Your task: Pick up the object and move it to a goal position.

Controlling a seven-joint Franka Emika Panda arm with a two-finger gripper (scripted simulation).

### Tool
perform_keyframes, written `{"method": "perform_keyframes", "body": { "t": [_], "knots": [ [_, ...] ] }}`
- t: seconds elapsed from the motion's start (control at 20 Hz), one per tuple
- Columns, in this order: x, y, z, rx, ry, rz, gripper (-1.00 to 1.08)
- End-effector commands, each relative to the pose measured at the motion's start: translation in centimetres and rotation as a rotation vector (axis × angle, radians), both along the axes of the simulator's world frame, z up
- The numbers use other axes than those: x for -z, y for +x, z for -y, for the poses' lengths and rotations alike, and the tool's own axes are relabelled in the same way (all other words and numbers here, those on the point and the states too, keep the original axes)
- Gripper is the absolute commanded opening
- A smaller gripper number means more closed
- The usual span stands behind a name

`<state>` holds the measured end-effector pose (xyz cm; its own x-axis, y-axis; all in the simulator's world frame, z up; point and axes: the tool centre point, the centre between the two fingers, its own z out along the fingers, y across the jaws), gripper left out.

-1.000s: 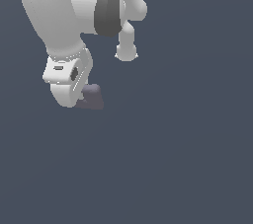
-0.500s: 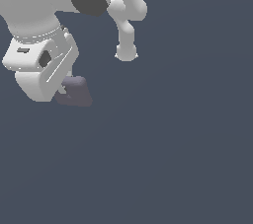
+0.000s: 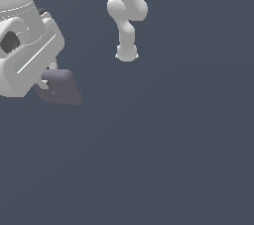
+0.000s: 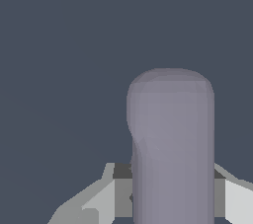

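The claw (image 3: 47, 83) was squeezed tight on the object (image 3: 62, 86), which stuck out from between its fingers up at the exterior view's left, so it needed to move slowly and keep squeezing so nothing slipped.

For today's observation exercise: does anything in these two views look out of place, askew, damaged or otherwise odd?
Nothing stands out. The purple-grey object sits between the fingers of the gripper at the exterior view's left, whole and unmarked. In the wrist view it juts straight out past the fingers. The grey floor shows nothing spilled.
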<state>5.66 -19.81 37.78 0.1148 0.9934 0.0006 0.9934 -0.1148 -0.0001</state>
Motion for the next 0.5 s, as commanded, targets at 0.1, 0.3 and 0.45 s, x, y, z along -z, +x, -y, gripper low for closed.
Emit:
{"method": "perform_keyframes", "body": {
  "t": [0.1,0.3,0.45],
  "knots": [
    [-1.5,0.7,0.7,0.000,0.000,0.000,-1.00],
    [-2.3,1.2,1.1,0.000,0.000,0.000,-1.00],
    [-2.8,1.4,1.3,0.000,0.000,0.000,-1.00]
  ]
}}
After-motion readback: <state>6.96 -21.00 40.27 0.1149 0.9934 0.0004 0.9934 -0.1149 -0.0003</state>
